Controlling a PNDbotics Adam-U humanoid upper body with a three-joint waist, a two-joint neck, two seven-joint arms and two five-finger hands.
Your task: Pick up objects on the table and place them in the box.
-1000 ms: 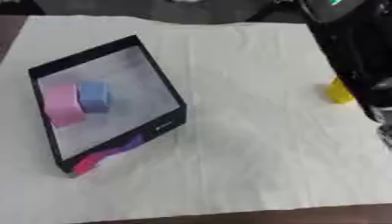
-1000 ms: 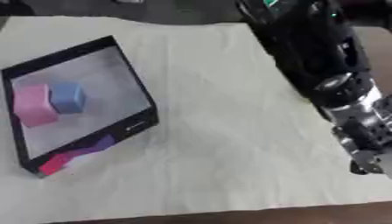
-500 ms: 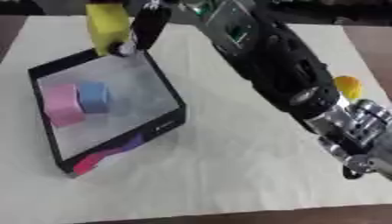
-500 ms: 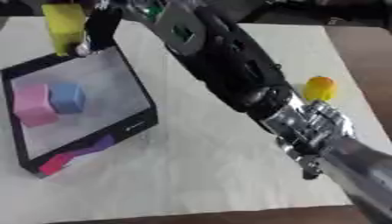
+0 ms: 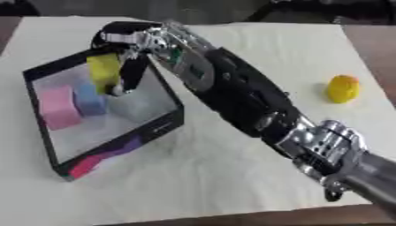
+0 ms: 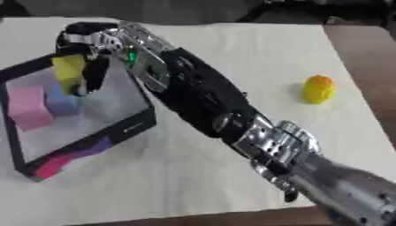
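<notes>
The box (image 5: 166,128) is a shallow black tray with a pale bottom and a pink and purple mark on its near wall; it lies askew on the left. Inside, a pink block (image 5: 58,107) and a blue block (image 5: 89,99) stand side by side, touching. A yellow block (image 5: 104,73) hangs upright above the box's far part, held between curled fingers. A small yellow rounded object (image 5: 343,88) sits far to the right, well apart from the box.

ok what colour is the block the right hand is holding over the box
Yellow block, clearest in the left eye view.
</notes>
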